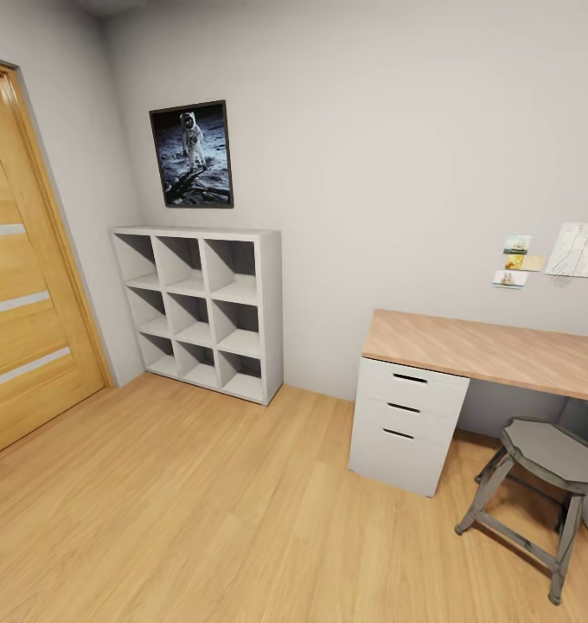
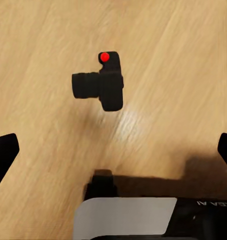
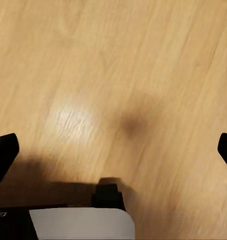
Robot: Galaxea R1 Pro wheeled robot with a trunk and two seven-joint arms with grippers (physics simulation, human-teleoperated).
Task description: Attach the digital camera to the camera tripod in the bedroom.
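The digital camera (image 2: 106, 85), small and matte black with a red button (image 2: 104, 57) on top and its lens pointing sideways, is seen against the light wood floor (image 2: 173, 60) in the left wrist view. My left gripper (image 2: 113, 150) is open above it, apart from it, with its dark fingertips (image 2: 4, 150) spread wide. Over bare floor (image 3: 93, 75), my right gripper (image 3: 113, 150) is open too, holding nothing. The camera tripod is out of view.
In the head view, a white cube shelf (image 1: 203, 307) stands against the far wall under an astronaut poster (image 1: 192, 154). A wood door (image 1: 26, 294) is at the left. A wood-topped desk with white drawers (image 1: 406, 415) and a grey stool (image 1: 545, 476) are at the right.
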